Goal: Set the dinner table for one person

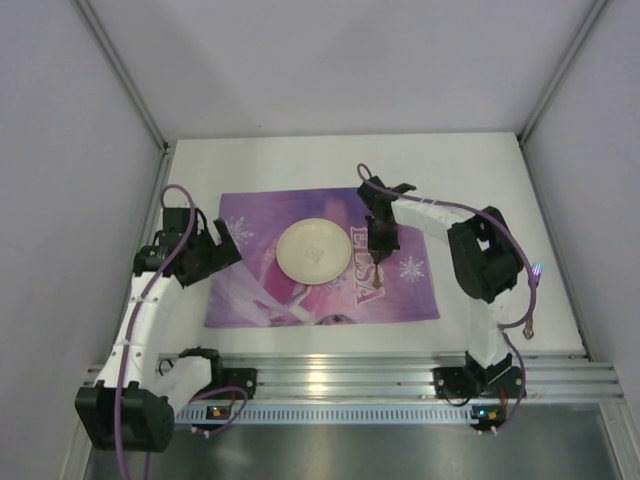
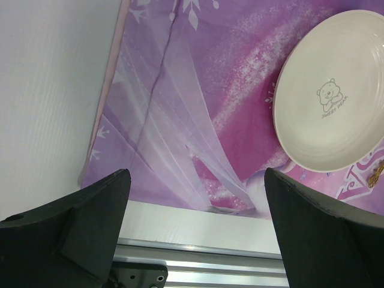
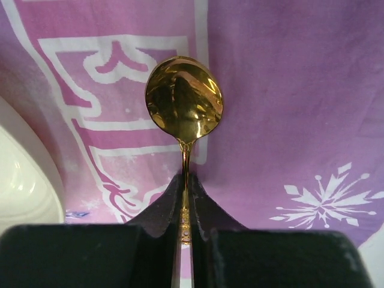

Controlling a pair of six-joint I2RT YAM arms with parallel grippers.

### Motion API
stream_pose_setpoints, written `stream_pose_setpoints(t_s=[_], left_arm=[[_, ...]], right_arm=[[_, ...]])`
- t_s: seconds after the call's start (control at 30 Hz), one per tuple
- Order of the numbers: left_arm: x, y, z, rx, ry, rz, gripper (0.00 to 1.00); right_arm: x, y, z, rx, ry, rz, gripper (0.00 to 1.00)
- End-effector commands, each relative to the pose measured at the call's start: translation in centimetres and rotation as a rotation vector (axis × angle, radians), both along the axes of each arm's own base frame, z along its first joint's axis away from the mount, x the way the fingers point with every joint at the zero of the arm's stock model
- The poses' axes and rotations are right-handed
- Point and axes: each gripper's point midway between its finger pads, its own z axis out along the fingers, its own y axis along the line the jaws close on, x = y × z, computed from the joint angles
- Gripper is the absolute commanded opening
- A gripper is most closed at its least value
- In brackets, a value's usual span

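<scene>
The placemat (image 1: 408, 292) bears "ELSA" in white-outlined pink letters; the plate (image 2: 312, 135) carries tiny print, seemingly "SWEET BEAR", under a bear drawing.

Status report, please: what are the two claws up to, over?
Right gripper shut on gold spoon, over placemat, right of plate. Left gripper open, empty, at placemat's left edge. Dinner table: nothing seen blocking.

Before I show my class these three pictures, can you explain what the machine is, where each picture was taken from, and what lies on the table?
Two robot arms are bolted to a white table. The overhead view looks down on both; the other two come from cameras on each wrist. A purple placemat lies on the table, with a cream plate on it. The right gripper is shut on a gold spoon, held over the placemat beside the plate. The left gripper is open and empty.
</scene>
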Motion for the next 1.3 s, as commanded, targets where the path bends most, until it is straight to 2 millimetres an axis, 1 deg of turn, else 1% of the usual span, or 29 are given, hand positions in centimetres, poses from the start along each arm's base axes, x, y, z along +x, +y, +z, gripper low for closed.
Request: stream_pose_setpoints(t_s=[0.0,0.03,0.1,0.13,0.2,0.23,0.3,0.33,0.4,0.43,0.47,0.5,0.57,0.6,0.67,0.7,0.77,0.8,0.87,0.9,0.97,1.0,1.03,1.17,1.27], left_arm=[[0.2,0.1,0.1,0.015,-0.016,-0.008,0.99],[0.2,0.1,0.1,0.015,-0.014,-0.008,0.99],[0.2,0.1,-0.1,0.014,-0.008,-0.009,0.99],[0.3,0.1,-0.1,0.014,-0.006,-0.009,0.99],[0.3,0.1,-0.2,0.015,0.0,-0.007,0.99],[0.3,0.1,-0.4,0.013,0.008,-0.007,0.99],[0.3,0.0,-0.5,0.009,0.014,-0.01,0.99],[0.3,0.0,-0.7,0.009,0.02,-0.012,0.99],[0.3,-0.2,-0.8,0.002,0.026,-0.016,0.99],[0.4,-0.3,-1.0,-0.003,0.034,-0.018,0.99],[0.4,-0.3,-1.1,-0.004,0.037,-0.02,0.98],[0.4,-0.5,-1.2,-0.008,0.04,-0.026,0.98],[0.5,-0.7,-1.6,-0.012,0.053,-0.033,0.98],[0.5,-1.0,-1.7,-0.014,0.058,-0.045,0.98],[0.5,-1.2,-2.0,-0.013,0.073,-0.054,0.98],[0.4,-1.5,-2.1,-0.014,0.078,-0.064,0.98],[0.4,-1.8,-2.4,-0.014,0.088,-0.079,0.98],[0.4,-2.2,-2.4,-0.014,0.089,-0.094,0.98],[0.2,-2.7,-2.6,-0.01,0.096,-0.117,0.98],[0.2,-2.8,-2.7,-0.009,0.101,-0.12,0.98],[0.1,-3.1,-2.8,-0.008,0.11,-0.129,0.98],[0.1,-3.2,-2.9,-0.009,0.112,-0.134,0.98],[0.1,-3.2,-2.9,-0.007,0.115,-0.135,0.98],[0.0,-3.4,-2.8,-0.006,0.113,-0.143,0.98],[0.0,-3.3,-2.7,-0.002,0.111,-0.143,0.98]], right_arm=[[0.7,1.5,0.8,0.011,-0.038,0.035,0.04],[0.6,1.5,0.9,0.012,-0.041,0.036,0.19],[0.6,1.6,1.4,0.022,-0.05,0.029,0.36],[0.7,1.7,2.5,0.036,-0.076,0.027,0.47],[1.0,1.7,4.1,0.052,-0.115,0.018,0.54],[1.2,1.4,6.2,0.063,-0.164,0.011,0.58],[1.4,0.3,8.4,0.057,-0.221,-0.008,0.61],[1.5,-1.5,10.4,0.052,-0.27,-0.046,0.63],[1.3,-4.5,11.5,0.04,-0.291,-0.105,0.63],[0.9,-8.3,12.0,0.028,-0.302,-0.19,0.64],[0.7,-10.7,12.1,0.011,-0.308,-0.229,0.64],[-0.1,-15.2,11.7,-0.026,-0.304,-0.342,0.64],[-1.4,-20.0,11.1,-0.086,-0.284,-0.453,0.64],[-3.1,-24.7,10.4,-0.143,-0.245,-0.606,0.64],[-4.7,-27.8,9.6,-0.15,-0.218,-0.727,0.64],[-6.0,-29.9,8.6,-0.131,-0.199,-0.832,0.64],[-7.1,-31.3,7.6,-0.116,-0.18,-0.909,0.64],[-8.0,-32.3,6.6,-0.123,-0.156,-0.96,0.64],[-8.6,-33.2,5.7,-0.132,-0.138,-0.996,0.64],[-9.4,-34.2,5.1,-0.15,-0.121,-1.035,0.64],[-10.1,-35.2,4.6,-0.164,-0.115,-1.066,0.64],[-10.7,-36.2,4.3,-0.172,-0.11,-1.1,0.64],[-11.1,-36.5,4.1,-0.176,-0.099,-1.111,0.64],[-11.2,-37.6,3.3,-0.174,-0.084,-1.143,0.64],[-11.4,-38.7,2.3,-0.191,-0.046,-1.152,0.63]])
